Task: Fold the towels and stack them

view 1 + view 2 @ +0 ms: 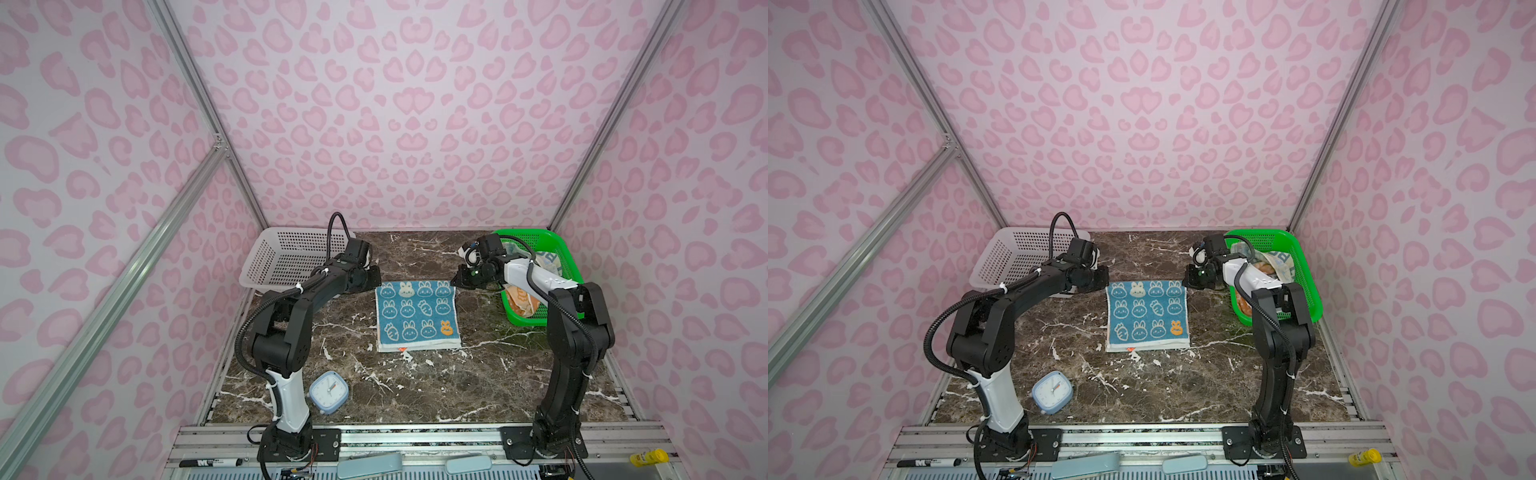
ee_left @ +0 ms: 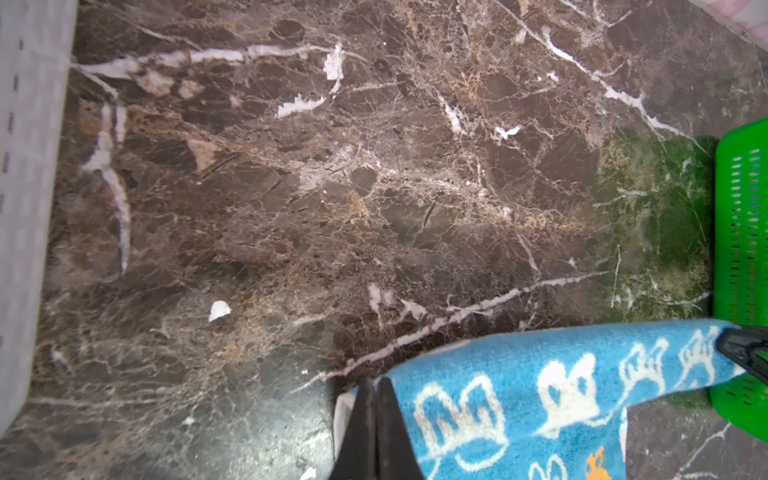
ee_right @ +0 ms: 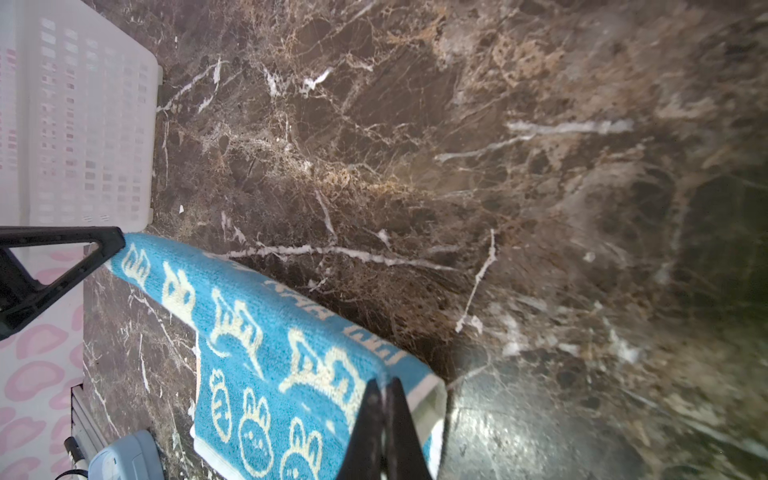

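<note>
- Left gripper [image 1: 375,282] is clamped on the far left corner of the blue towel [image 1: 417,316].
- Right gripper [image 1: 456,283] is pinched tight on the far right corner.
- Both wrist views show the jaws closed on cloth, with the held edge stretched between the 2 grippers and raised off the surface [image 1: 415,386], a shadow beneath it.
- From that edge the blue towel slopes down toward the arm bases, and its near part lies flat mid-surface.
- The held edge runs left to right, and the free cloth lies on the near side of both grippers. My guess is that the next fold carries this edge toward the bases.
- Each arm is nearer its own corner, so the 2 should travel level to keep the edge straight.
- At the near edge white layers and a small orange tag show, but I cannot tell how many layers lie there.
- The other 2 towels sit in the green basket [image 1: 519,320] at the right. The right arm hides much of them, and their prints are unreadable.
- Lettering on the towel's underside is too blurred to read.
</note>
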Motion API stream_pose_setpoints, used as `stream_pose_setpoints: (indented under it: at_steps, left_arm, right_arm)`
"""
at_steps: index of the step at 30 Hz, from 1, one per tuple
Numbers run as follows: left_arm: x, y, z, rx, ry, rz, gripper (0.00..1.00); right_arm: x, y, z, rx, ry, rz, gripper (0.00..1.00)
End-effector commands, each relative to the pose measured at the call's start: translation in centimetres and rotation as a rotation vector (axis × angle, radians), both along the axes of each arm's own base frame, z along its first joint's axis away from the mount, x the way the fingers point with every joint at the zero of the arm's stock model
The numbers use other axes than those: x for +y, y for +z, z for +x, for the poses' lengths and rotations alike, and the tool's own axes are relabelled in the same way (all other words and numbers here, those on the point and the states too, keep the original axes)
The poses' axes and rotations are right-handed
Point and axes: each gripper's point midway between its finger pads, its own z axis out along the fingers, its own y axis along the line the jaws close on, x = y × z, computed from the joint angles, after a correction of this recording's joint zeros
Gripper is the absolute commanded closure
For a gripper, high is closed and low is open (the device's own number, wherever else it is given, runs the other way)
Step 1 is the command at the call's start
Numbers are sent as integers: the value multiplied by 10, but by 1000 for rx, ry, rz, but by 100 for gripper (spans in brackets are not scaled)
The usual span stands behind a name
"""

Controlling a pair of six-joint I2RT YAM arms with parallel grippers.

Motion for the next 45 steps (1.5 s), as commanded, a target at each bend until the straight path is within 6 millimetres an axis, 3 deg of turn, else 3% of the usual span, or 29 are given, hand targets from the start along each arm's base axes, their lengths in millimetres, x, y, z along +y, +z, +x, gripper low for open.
stream_pose_setpoints:
  at_steps: [1,8,14,27,32,38,45]
  left_arm:
    - [3,0,6,-12,18,15,96]
    - [4,12,2,-26,34,-8,96]
    - [12,1,-27,14,72,-32,96]
    - [7,-31,-98,95,71,-49,96]
    - [6,-50,-113,136,74,-29,96]
    - [7,-71,-107,177,64,31,96]
    - [5,-62,-72,154,63,52,96]
  right_arm:
    - [-3,-6,2,12,-12,-19,100]
    - [-5,2,-9,10,-27,-9,100]
    - [-9,0,-39,27,-37,-6,100]
    - [-18,-37,-95,94,-53,-45,100]
    - [-14,-58,-108,132,-48,-71,100]
    - [-9,-73,-109,164,-71,-49,100]
    - [-2,-80,-85,186,-110,-9,100]
